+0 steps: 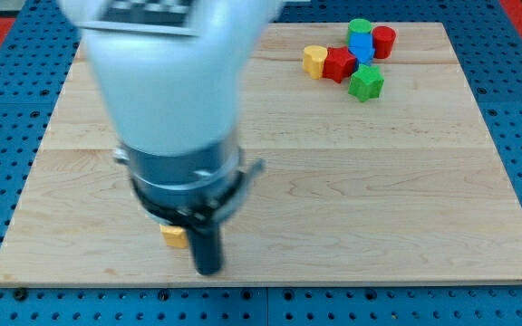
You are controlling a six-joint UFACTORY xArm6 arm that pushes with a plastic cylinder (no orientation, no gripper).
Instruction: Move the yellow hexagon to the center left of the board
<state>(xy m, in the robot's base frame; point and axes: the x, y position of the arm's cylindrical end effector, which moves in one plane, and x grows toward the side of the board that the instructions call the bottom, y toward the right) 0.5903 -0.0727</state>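
Observation:
A small yellow block (pixel 172 235) shows at the view's lower left, mostly hidden behind the arm, so its shape cannot be made out. My tip (pixel 208 270) rests on the wooden board (pixel 352 181) just right of and slightly below that block, close to it; contact cannot be told. The arm's large white and grey body (pixel 175 109) covers the board's left part.
A cluster of blocks sits at the view's top right: a yellow block (pixel 314 60), a red block (pixel 339 64), a green star-like block (pixel 365 83), a blue block (pixel 362 47), a green block (pixel 360 27) and a red cylinder (pixel 383 41).

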